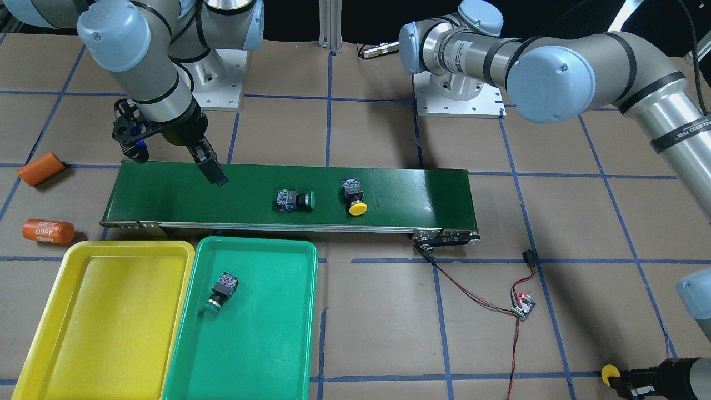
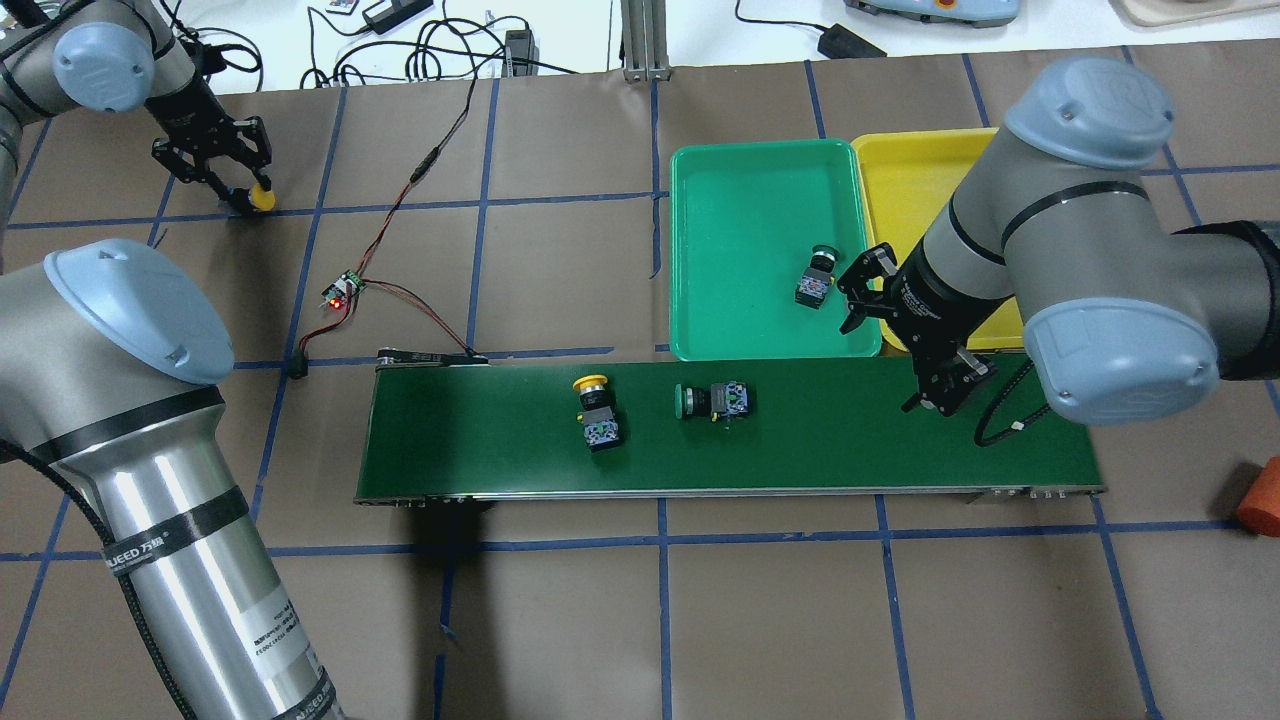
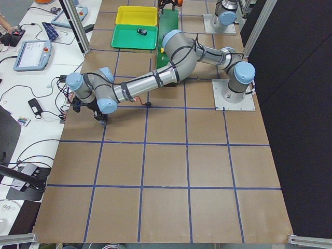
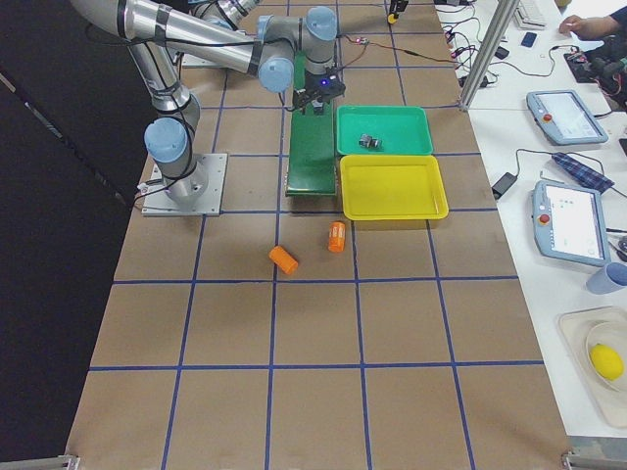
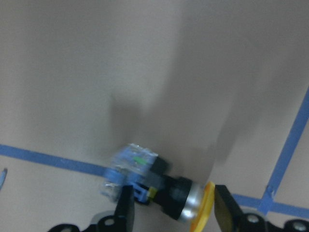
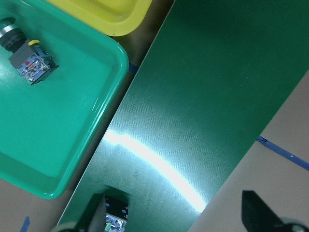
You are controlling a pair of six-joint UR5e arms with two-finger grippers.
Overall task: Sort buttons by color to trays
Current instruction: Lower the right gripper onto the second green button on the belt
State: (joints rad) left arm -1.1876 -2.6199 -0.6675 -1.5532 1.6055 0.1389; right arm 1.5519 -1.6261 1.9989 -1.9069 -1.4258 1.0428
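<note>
In the overhead view's upper left, the left gripper [image 5: 174,205] sits low over the table [image 2: 560,250], and from there only a yellow cap of its load shows. Its blurred wrist view shows the fingers [image 5: 126,210] closed in on the held yellow button [image 5: 145,181], the cap against one finger. The frame's bottom edge cuts the fingers off. At the right, the right arm's bulk covers much of the yellow tray [image 2: 900,170], and the frame edge cuts an orange cylinder [image 2: 1262,497].

The table is matt brown sheet gridded with blue tape. Across the centre lies the conveyor belt [image 2: 480,430], a long dark-green strip, finely textured, with a sheen. On it, on their sides and apart, lie the belt yellow button [image 2: 597,410] and, to its right, the belt green button [image 2: 715,400]. Both have blocky dark bodies and round mushroom caps. Both trays are glossy shallow plastic with rounded corners, rims meeting, at the upper right. The tray green button [image 2: 815,280] lies by the right wall of the green tray [image 2: 750,200].

Left of the belt sits a small circuit board [image 2: 343,292] with a red light, its red-and-black wires running to the belt's left end. The right gripper [image 6: 171,220] hangs over the belt's right end, fingers spread wide.
</note>
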